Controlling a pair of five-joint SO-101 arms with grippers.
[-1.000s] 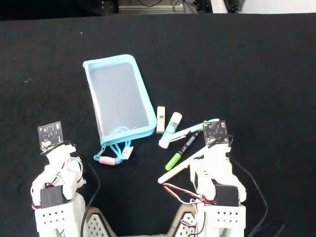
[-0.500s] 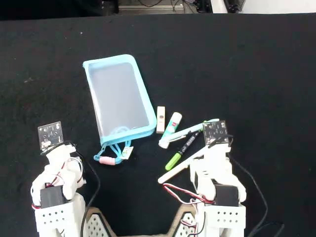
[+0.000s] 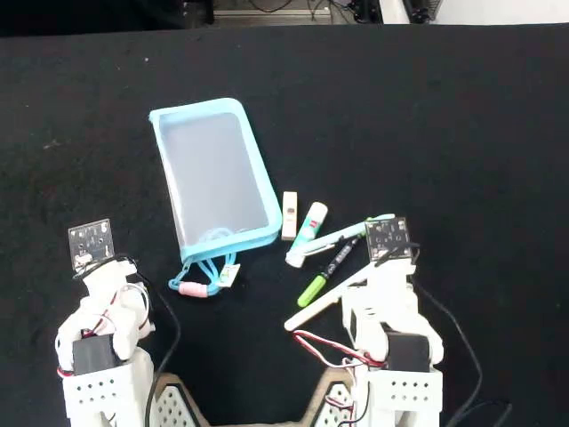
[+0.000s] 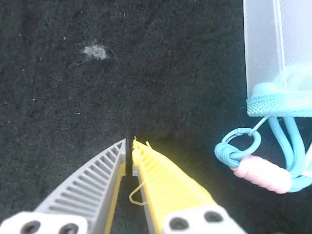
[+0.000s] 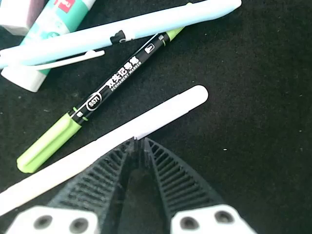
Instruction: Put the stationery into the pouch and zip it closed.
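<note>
- The right end effector (image 5: pixel 139 145) is shut tight and holds nothing. Its tip is right by the white pen (image 5: pixel 146 124).
- The left end effector (image 4: pixel 130 145) is shut and empty too, over the black worktop (image 4: pixel 63 87).
- The blue pouch (image 3: pixel 213 173) lies to the left of the pens.
- I think it should open wide first, then pinch one pen in the middle.

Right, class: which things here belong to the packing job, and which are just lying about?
Job: translucent blue-trimmed zip pouch; white eraser block; green-white tube; pale blue pen; black green-capped marker; white pen.
Lying about: white lint speck; black tablecloth.
</note>
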